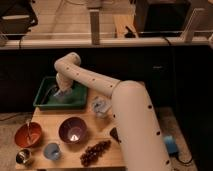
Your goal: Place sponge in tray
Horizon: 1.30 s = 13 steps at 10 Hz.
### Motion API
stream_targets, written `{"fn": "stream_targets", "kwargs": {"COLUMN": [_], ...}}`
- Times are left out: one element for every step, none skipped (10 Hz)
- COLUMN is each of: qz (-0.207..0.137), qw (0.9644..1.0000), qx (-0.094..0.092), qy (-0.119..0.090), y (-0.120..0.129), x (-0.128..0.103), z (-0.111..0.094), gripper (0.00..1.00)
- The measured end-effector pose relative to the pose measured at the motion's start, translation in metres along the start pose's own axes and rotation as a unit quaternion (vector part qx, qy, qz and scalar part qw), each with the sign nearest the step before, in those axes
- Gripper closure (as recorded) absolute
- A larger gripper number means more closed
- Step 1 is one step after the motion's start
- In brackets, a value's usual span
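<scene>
A green tray (45,102) stands at the back left of the wooden table (50,120). My beige arm reaches from the lower right over the table to above the tray. The gripper (60,93) is above the tray, well clear of its rim. A pale bluish shape under the gripper may be the sponge (64,96), but I cannot make it out for sure.
On the table stand an orange bowl (28,135) with a utensil, a purple bowl (73,130), a blue cup (52,150), a small metal cup (23,157), a grape bunch (95,151) and a crumpled clear item (100,106). A counter ledge (100,42) runs behind.
</scene>
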Motion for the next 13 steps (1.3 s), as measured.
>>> {"fn": "stream_targets", "kwargs": {"qz": [-0.002, -0.006, -0.011, -0.016, -0.019, -0.024, -0.028, -0.029, -0.028, -0.027, -0.027, -0.028, -0.028], "qw": [1.0000, 1.0000, 0.9999, 0.9998, 0.9995, 0.9992, 0.9987, 0.9985, 0.9986, 0.9986, 0.9986, 0.9986, 0.9986], "qx": [-0.001, 0.000, -0.001, -0.006, -0.015, -0.024, -0.034, -0.036, -0.036, -0.035, -0.036, -0.036, -0.036], "qy": [-0.002, -0.005, -0.007, -0.013, -0.017, -0.022, -0.027, -0.028, -0.028, -0.027, -0.027, -0.028, -0.028], "y": [0.001, 0.000, -0.001, -0.003, -0.005, -0.008, -0.010, -0.010, -0.010, -0.009, -0.009, -0.009, -0.009], "x": [-0.001, -0.005, -0.009, -0.013, -0.017, -0.022, -0.026, -0.026, -0.025, -0.024, -0.024, -0.024, -0.025], "z": [0.001, 0.003, 0.004, 0.008, 0.011, 0.015, 0.018, 0.018, 0.018, 0.017, 0.018, 0.018, 0.019], "gripper": [0.20, 0.20, 0.20, 0.20, 0.20, 0.20, 0.20, 0.20, 0.20, 0.20, 0.20, 0.20, 0.20]}}
